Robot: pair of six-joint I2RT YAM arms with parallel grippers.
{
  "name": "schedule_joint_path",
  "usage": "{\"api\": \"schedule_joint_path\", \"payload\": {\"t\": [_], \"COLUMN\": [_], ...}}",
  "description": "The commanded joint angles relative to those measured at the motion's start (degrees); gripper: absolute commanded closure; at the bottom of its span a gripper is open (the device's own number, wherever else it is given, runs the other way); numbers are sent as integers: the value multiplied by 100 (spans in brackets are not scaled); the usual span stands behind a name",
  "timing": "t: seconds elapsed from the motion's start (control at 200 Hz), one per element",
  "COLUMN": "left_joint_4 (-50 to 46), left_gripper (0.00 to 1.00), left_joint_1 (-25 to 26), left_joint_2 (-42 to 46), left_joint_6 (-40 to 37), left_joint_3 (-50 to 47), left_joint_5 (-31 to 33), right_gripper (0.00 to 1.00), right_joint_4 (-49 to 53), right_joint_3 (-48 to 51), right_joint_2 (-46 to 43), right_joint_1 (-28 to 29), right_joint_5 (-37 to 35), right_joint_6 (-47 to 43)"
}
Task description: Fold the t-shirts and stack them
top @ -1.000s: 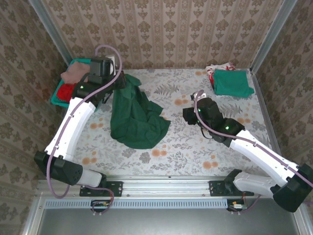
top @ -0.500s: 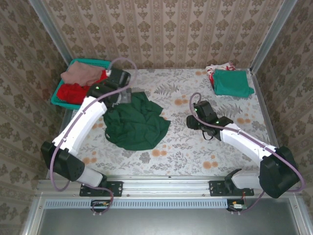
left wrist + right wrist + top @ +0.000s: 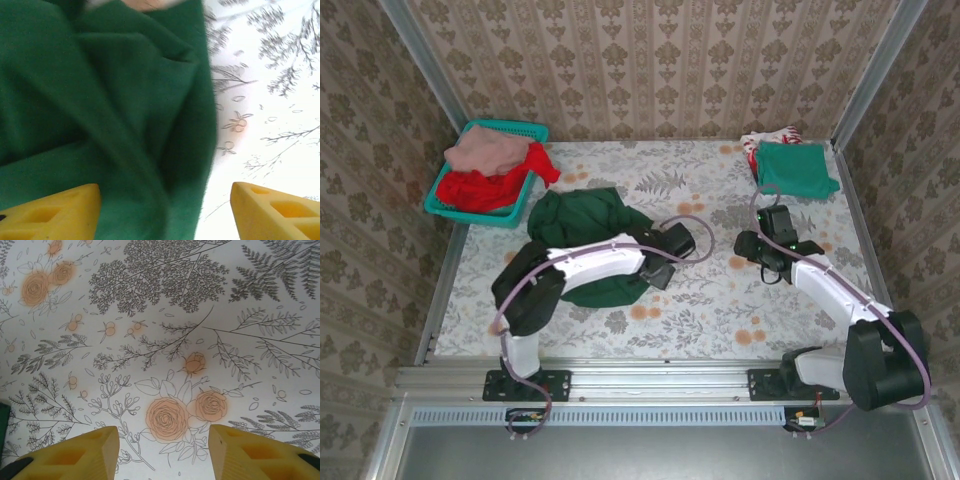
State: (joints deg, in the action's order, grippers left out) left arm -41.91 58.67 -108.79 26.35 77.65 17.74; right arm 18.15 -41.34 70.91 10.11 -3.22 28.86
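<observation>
Green cotton on a floral-print desk (image 3: 720,300), item by item.

1. Large plain dark green t-shirt (image 3: 582,218): a second ago it hung from the left arm by the far left corner. It now lies released in a crumpled heap left of the desk's centre. Judged brought to the work area but neither flattened nor folded.
2. Teal plastic mesh basket (image 3: 510,128), far left corner: holds a red t-shirt (image 3: 485,188) with a dusty pink t-shirt (image 3: 485,152) on top, both awaiting their turn.
3. Folded teal-green t-shirt (image 3: 795,168), far right corner, lying on a white-red t-shirt (image 3: 765,138): the stack begun.
4. Left arm: swung from the basket across to the green heap's right edge, elbow bent low over the cloth. Left end effector (image 3: 162,202) has its jaws apart, holding nothing, with the hem below them.
5. Right arm: drawn back toward the right edge. Right end effector (image 3: 162,450) has its jaws apart over bare desk.
</observation>
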Motion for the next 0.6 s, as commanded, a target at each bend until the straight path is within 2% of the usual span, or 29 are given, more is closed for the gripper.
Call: {"api": "schedule_joint_path", "payload": {"t": [0.0,0.055,0.185,0.295,0.375,0.45,0.55,0.595], "left_joint_4": [295,469,591,496,383,385,348,305], "left_gripper": [37,45,46,42,43,57,85,92], "left_joint_1": [94,109,110,45,-55,-113,-106,-99], "left_joint_2": [-88,-204,-461,-705,-835,-813,-583,-366], "left_joint_6": [134,93,160,300,409,455,458,477], "left_joint_3": [304,313,389,441,402,268,68,-73], "left_joint_5": [-327,-454,-460,-336,-202,-161,-94,-18], "right_gripper": [47,47,46,46,46,46,46,46], "right_joint_4": [-3,-52,-72,-149,-208,-210,-272,-330], "right_joint_3": [164,227,284,346,355,303,306,320], "right_joint_2": [-198,-227,-227,-248,-250,-228,-227,-236], "right_joint_1": [-150,-190,-246,-279,-298,-299,-295,-290], "right_joint_5": [249,282,356,424,468,549,685,782], "right_joint_6": [93,97,68,50,41,45,95,141]}}
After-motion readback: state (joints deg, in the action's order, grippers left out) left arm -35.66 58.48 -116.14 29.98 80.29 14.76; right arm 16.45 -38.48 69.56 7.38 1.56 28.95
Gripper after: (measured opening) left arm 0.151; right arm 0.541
